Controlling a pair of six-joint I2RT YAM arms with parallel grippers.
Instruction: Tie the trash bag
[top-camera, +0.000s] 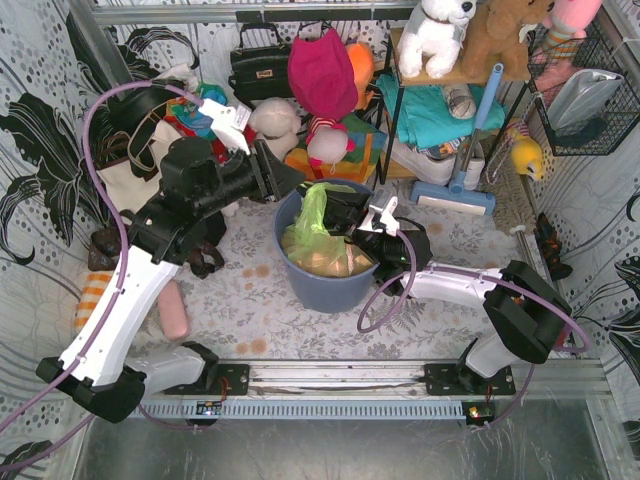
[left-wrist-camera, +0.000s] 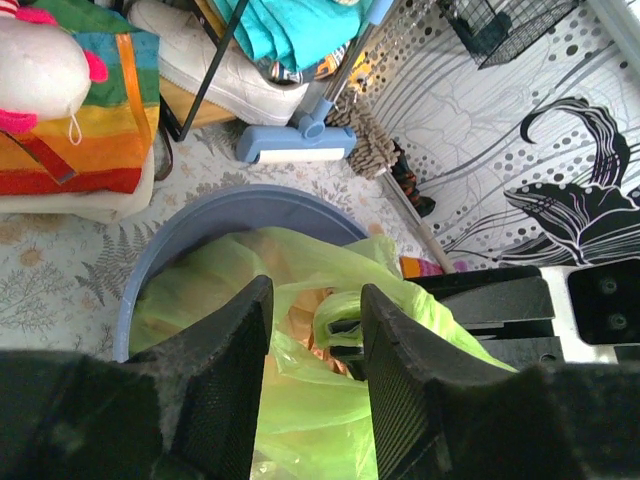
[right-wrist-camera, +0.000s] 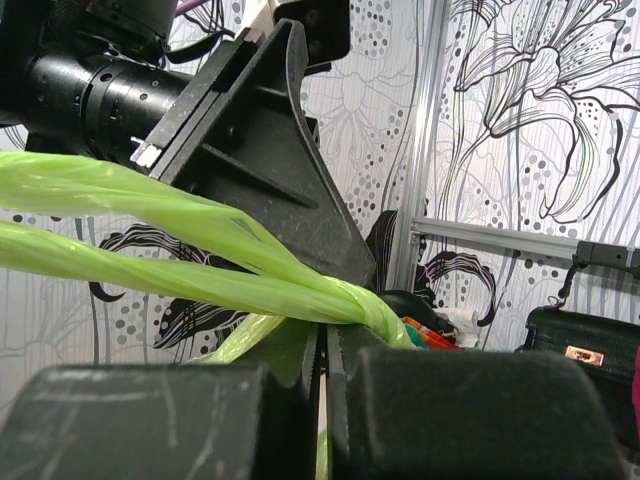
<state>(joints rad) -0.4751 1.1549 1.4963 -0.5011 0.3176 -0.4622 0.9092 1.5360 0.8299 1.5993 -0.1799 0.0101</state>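
**Overhead view.** The bin (top-camera: 330, 290) stands near the middle of the table (top-camera: 250, 300), closer to the near edge than to the far edge. The trash bag (top-camera: 318, 235) sits inside it, with brown scraps showing through the plastic. One part of the bag's top is drawn up above the rim at the far-left side. The left gripper (top-camera: 290, 180) is at the far-left of the rim. The right gripper (top-camera: 350, 215) is at the far side of the rim, touching the raised plastic.

**Left wrist view.** This view is closer than the overhead view. The left gripper (left-wrist-camera: 315, 292) is released, with its two fingers (left-wrist-camera: 225, 380) spread apart. The trash bag (left-wrist-camera: 300, 410) lies below the gap, inside the bin (left-wrist-camera: 230, 205). To the right, the right gripper (left-wrist-camera: 350, 340) pinches a bunched fold of green plastic.

**Right wrist view.** This view shows the grasp closest. The right gripper (right-wrist-camera: 322, 350) is clenched on a twisted neck of the trash bag (right-wrist-camera: 200, 285). Two stretched green strands run from the twist toward the left, passing in front of the left gripper (right-wrist-camera: 260, 150). Whether they touch it cannot be told.
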